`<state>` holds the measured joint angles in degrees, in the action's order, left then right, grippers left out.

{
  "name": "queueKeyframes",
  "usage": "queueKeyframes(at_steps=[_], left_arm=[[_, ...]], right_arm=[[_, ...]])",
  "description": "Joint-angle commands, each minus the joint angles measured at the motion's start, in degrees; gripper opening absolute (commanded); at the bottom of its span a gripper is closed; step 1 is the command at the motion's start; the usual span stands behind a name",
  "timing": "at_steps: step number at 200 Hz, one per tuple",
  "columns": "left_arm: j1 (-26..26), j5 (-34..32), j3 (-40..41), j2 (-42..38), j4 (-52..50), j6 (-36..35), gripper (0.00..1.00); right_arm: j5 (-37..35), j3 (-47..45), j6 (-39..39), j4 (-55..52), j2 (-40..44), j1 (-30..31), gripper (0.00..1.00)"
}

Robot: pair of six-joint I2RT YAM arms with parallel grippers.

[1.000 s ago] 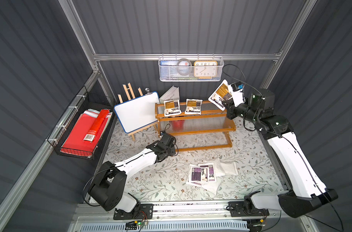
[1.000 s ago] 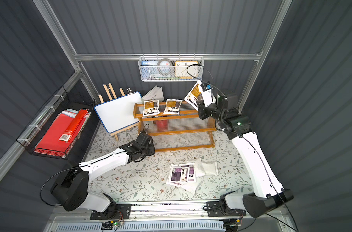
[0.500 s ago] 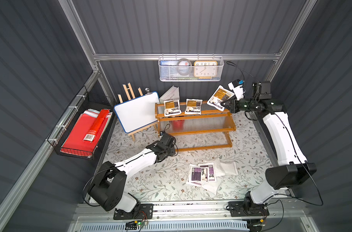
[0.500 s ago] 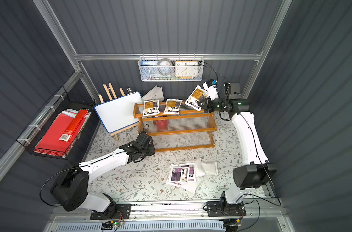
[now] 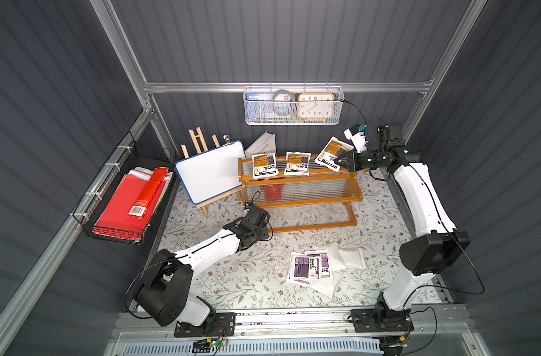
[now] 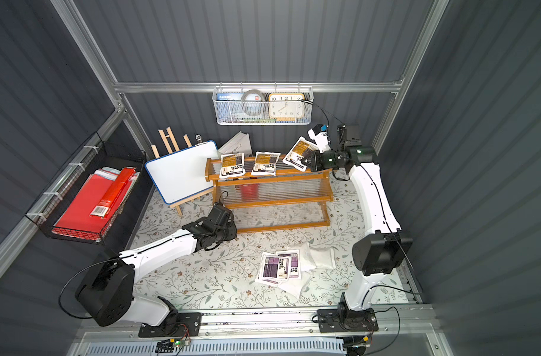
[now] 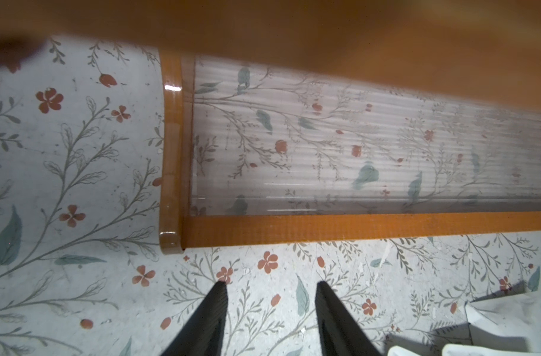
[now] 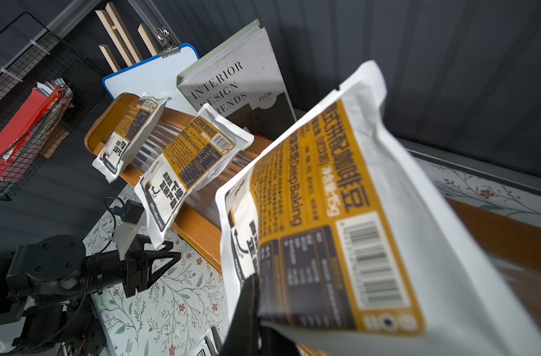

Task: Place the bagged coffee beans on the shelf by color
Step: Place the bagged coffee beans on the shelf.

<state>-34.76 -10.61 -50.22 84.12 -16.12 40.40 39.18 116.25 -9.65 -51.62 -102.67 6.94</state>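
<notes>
The shelf point(image 5: 303, 203) point(image 6: 272, 202) stands at the back of the floral mat. Two orange-label bagged coffee beans point(image 5: 264, 165) point(image 5: 297, 163) lean on its top tier. My right gripper point(image 5: 343, 160) point(image 8: 256, 280) is shut on a third orange-label bag point(image 5: 332, 153) point(image 8: 340, 215), held tilted over the top tier's right end. Purple-label bags point(image 5: 309, 266) and white-backed ones point(image 5: 346, 257) lie piled on the mat in front. My left gripper point(image 7: 271, 283) hangs open and empty over the mat by the shelf's front left corner point(image 7: 170, 240).
A whiteboard on an easel point(image 5: 212, 174) stands left of the shelf, with a book point(image 5: 263, 146) behind. A white wire basket point(image 5: 293, 120) with a clock hangs on the back wall. A black wire basket point(image 5: 118, 229) of red folders hangs at the left.
My right arm has straightened and brought the orange-label bag down and left, from raised beside the shelf to the top tier's right end. The left arm has stayed still.
</notes>
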Motion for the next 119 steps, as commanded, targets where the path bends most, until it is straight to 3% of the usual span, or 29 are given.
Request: queueKeyframes(at_steps=[1, 53, 80, 119], left_arm=[[0.4, -0.5, 0.9, -1.4, -1.5, 0.2, 0.51], [0.4, 0.1, 1.1, -0.9, -1.4, 0.1, 0.51], [0.4, 0.0, 1.1, -0.9, -1.4, 0.0, 0.51], [0.4, 0.1, 0.8, -0.4, -1.5, -0.2, 0.51]], right_arm=[[0.6, -0.7, -1.2, -1.9, 0.7, -0.3, 0.00], [-2.1, -2.9, -0.7, -0.4, 1.1, -0.7, 0.05], [-6.1, -1.8, 0.1, -0.2, 1.1, -0.8, 0.32], [-12.0, -2.0, 0.2, 1.7, 4.3, -0.8, 0.55]])
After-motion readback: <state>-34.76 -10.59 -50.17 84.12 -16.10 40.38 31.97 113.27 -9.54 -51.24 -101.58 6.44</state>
